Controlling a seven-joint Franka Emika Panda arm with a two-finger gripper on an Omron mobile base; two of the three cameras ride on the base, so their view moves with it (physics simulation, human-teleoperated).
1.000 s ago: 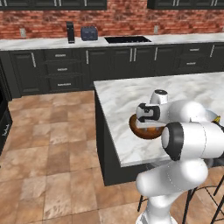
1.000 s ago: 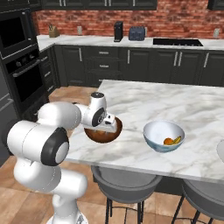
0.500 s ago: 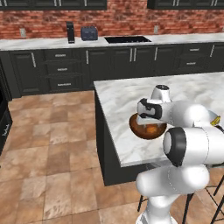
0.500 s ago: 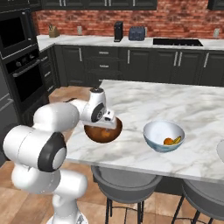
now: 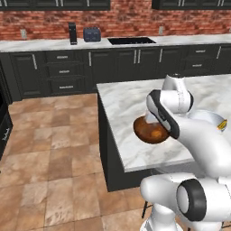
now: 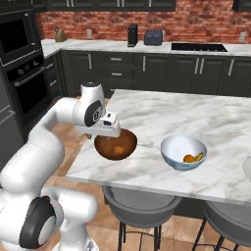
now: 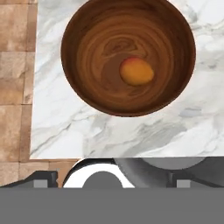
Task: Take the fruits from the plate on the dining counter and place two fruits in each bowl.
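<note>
My gripper [image 6: 113, 133] hangs open just above the dark wooden bowl [image 6: 115, 145], nothing between its fingers. In the hand view one orange fruit [image 7: 136, 71] lies loose on the floor of that bowl [image 7: 87, 96]; it also shows as an orange fruit [image 6: 118, 149] from the right base. The left base view has the gripper [image 5: 154, 121] over the wooden bowl [image 5: 145, 131]. To the right stands the white-blue bowl [image 6: 176, 147] with an orange fruit [image 6: 188, 158] and a yellowish fruit [image 6: 198, 157] inside. The plate's edge [image 6: 247, 169] peeks in at far right.
Both bowls stand near the front edge of the marble dining counter [image 6: 196, 112], the wooden one close to its left corner. Grey stools [image 6: 142, 206] stand below that edge. Tiled floor [image 5: 54, 149] lies left of the counter, dark cabinets along the brick wall behind.
The jaws have opened and the hand has lifted a little out of the wooden bowl; the orange fruit now lies loose in it. The white-blue bowl is unchanged.
</note>
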